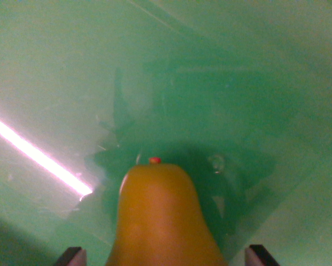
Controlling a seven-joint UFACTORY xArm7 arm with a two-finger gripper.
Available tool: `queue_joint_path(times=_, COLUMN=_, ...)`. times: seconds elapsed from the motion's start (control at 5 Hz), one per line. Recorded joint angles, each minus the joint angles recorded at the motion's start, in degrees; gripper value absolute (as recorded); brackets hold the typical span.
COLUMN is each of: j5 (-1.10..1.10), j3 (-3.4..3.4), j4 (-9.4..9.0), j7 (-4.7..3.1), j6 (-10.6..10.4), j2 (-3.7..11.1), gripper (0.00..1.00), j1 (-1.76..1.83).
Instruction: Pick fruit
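Tool fingers barely show: two dark tips at the bottom corners of the wrist view, one at the wrist view's left, one at the wrist view's right, set wide apart. Between them sits the yellow-orange pear-shaped smooth plastic fruit, filling the bottom centre of the frame, its narrow end with a small red-tipped stem nub pointing away from the camera toward the top of the view. Long axis runs straight up the frame, roughly square to the line between the two tips, so the tips flank the wide body. Neither tip visibly touches the fruit; clear gaps on both sides, though contact lower down is out of frame. Whether the fruit rests on the surface or is lifted, cannot tell for certain; dark shadow hugs it all round, suggesting it lies on the surface. Judgement: the tips are already closed on the wide body. Surface is a glossy green bench, blurry, with a bright pinkish-white light streak at the wrist view's left. Nothing of the room is visible.
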Motion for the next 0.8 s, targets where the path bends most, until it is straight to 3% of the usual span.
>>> queue_joint_path(times=0.6, j5=0.08, j3=0.04, j4=1.69, j7=-0.19, j6=2.8, j2=-1.09, gripper=1.00, j1=0.03)
queue_joint_path(times=0.8, j5=0.08, j3=0.04, j4=1.69, j7=-0.19, j6=2.8, j2=-1.09, gripper=1.00, j1=0.03)
